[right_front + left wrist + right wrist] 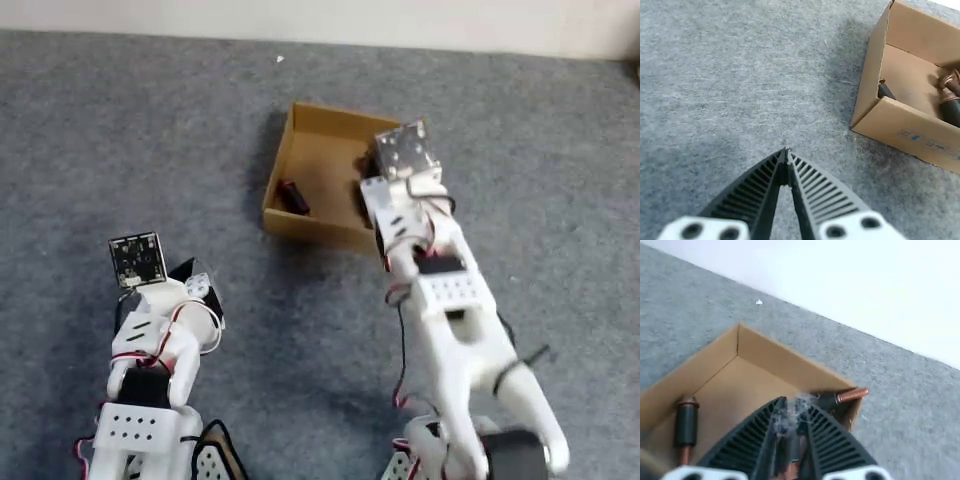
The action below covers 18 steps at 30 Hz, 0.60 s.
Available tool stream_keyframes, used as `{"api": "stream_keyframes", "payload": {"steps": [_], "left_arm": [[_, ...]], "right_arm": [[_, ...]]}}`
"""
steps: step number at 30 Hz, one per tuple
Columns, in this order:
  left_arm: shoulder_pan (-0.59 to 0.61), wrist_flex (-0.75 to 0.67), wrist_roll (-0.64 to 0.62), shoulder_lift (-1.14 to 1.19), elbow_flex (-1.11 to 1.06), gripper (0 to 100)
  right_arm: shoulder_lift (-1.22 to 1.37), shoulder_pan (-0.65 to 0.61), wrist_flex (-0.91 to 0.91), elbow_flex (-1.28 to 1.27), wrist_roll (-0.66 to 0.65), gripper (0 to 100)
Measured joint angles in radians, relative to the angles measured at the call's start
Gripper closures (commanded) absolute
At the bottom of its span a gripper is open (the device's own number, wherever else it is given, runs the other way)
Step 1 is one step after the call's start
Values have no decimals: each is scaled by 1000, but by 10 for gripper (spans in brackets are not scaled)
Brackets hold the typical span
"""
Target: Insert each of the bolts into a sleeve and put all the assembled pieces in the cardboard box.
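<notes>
High view: the cardboard box (310, 228) sits on grey carpet (120, 130). The right arm (440, 290) leans over the box's near wall and hides part of the inside. One sleeved bolt (293, 197) lies inside against a side wall. The left arm (160, 350) stands well apart from the box.

Left wrist view: the left gripper (786, 156) is pressed together on nothing, over carpet near the box's outer wall.

Right wrist view: the right gripper (790, 407) hangs above the box's floor, nearly shut and empty over a piece (790, 465) of dark sleeve and copper bolt. A second piece (840, 397) lies in the box's far corner.
</notes>
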<state>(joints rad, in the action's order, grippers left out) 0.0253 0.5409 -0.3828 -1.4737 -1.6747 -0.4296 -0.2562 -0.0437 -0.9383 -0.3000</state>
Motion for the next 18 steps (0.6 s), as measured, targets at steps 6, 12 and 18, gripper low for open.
{"api": "stream_keyframes", "payload": {"steps": [6,12,18], "left_arm": [[0,0,0,0,0,994],[0,0,0,0,0,994],[0,0,0,0,0,995]], "right_arm": [[-331,0,0,-296,0,994],[-698,0,0,-571,0,994],[-1040,0,0,-732,0,994]]}}
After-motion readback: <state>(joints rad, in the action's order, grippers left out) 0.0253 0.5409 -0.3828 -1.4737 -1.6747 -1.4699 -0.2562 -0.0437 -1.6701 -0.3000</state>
